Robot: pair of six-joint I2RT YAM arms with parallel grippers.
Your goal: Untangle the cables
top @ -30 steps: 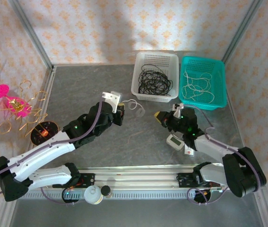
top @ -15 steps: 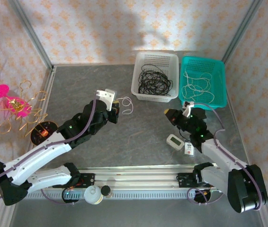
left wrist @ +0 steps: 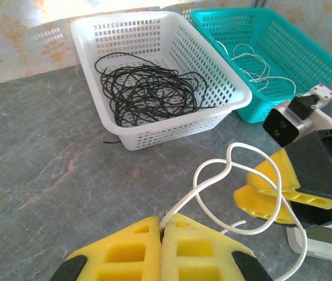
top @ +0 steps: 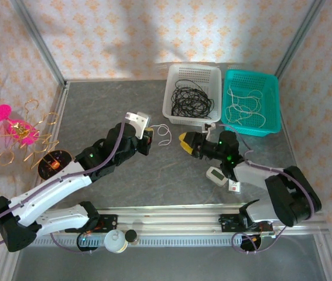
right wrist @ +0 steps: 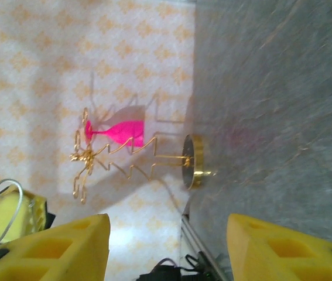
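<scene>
My left gripper (top: 151,136) (left wrist: 163,227) is shut on one end of a white cable (top: 166,131) (left wrist: 194,195), which loops loosely above the grey table toward the right. My right gripper (top: 184,143) (right wrist: 166,234) points left at that loop with its yellow fingers open and nothing between them. In the left wrist view it (left wrist: 246,186) sits just behind the loop. More cables lie sorted in baskets at the back: a black tangle (top: 189,98) (left wrist: 148,88) in the white basket (top: 171,111), and white cords (top: 245,108) in the teal basket (top: 274,99).
A small white device (top: 215,174) and a paper tag (top: 234,186) lie on the table under my right arm. A pink glass (top: 2,112) (right wrist: 119,132) and a gold wire stand (top: 22,146) sit at the table's left edge.
My right gripper swung left from beside the teal basket to the white cable loop and opened. My left gripper stayed shut on the cable, shifting only slightly.
</scene>
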